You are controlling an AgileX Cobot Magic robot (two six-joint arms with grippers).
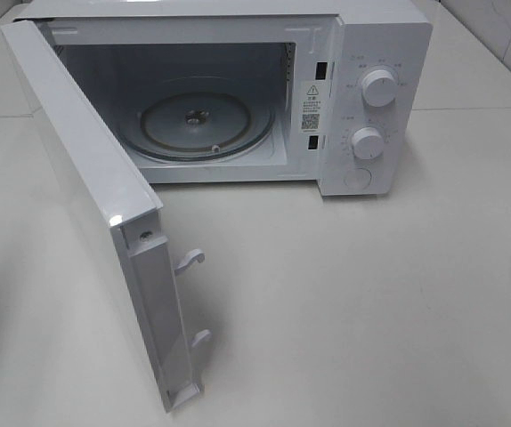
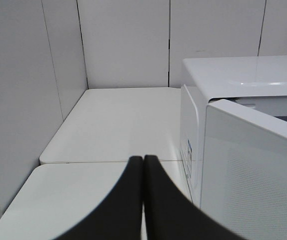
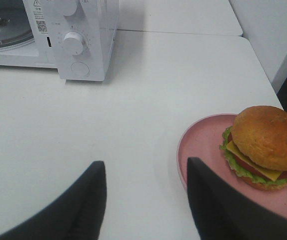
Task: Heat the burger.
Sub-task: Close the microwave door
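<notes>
The burger (image 3: 266, 145), a golden-brown bun over green lettuce, cheese and red filling, sits on a round pink plate (image 3: 203, 145) on the white table, seen only in the right wrist view. My right gripper (image 3: 146, 187) stands open just short of the plate, one finger beside its rim, nothing between the fingers. In the left wrist view my left gripper (image 2: 143, 172) is shut and empty, its black fingertips pressed together beside the microwave's (image 2: 243, 80) left side. Neither gripper shows in the exterior high view.
The white microwave (image 1: 371, 53) stands at the back of the table with its door (image 1: 95, 205) swung wide open toward the front left. Inside lies a glass turntable (image 1: 198, 120). Two knobs (image 1: 378, 86) and a round button are on its right panel. White wall panels (image 2: 123, 45) stand behind.
</notes>
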